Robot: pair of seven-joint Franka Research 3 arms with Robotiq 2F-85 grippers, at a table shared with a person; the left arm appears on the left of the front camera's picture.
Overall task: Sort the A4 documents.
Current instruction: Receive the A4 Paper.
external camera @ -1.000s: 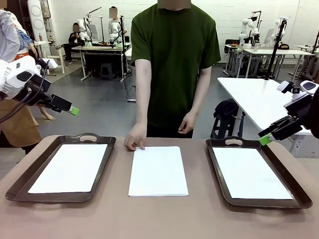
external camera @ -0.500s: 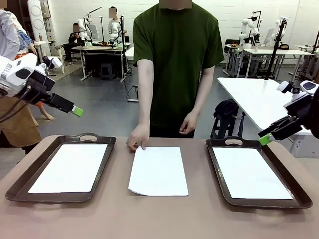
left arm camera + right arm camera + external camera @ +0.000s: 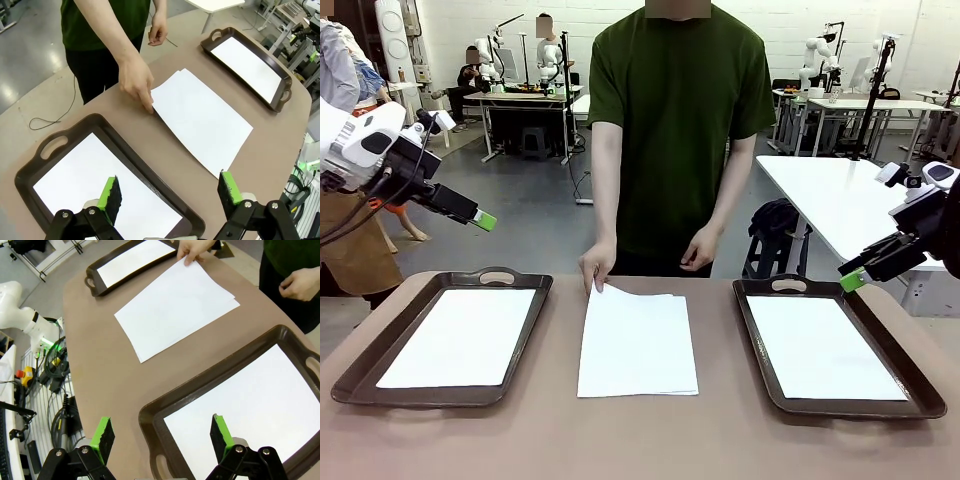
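Jaws on both grippers stand wide apart, with nothing between them and nothing touched. The left gripper (image 3: 480, 218) hangs in the air well above the left tray (image 3: 360, 372). Seen from its wrist, its green pads (image 3: 111, 194) are spread over the near end of that tray, with only air between them. The right gripper (image 3: 852, 280) hovers well above the right tray (image 3: 756, 330), clear of the rim. Its pads (image 3: 104, 436) are equally far apart in its own wrist view, over the tray's edge.

The A4 documents (image 3: 638, 345) lie as a small white stack on the bare table between the two trays, apart from both. The top sheet sits slightly askew, so the edges below show at the far side. One white sheet also lies flat inside each tray. A person in a green shirt stands at the far side, and one hand (image 3: 597, 268) has its fingertips on the stack's far left corner. The other hand (image 3: 698, 248) hangs loosely curled at the table's edge, off the paper.
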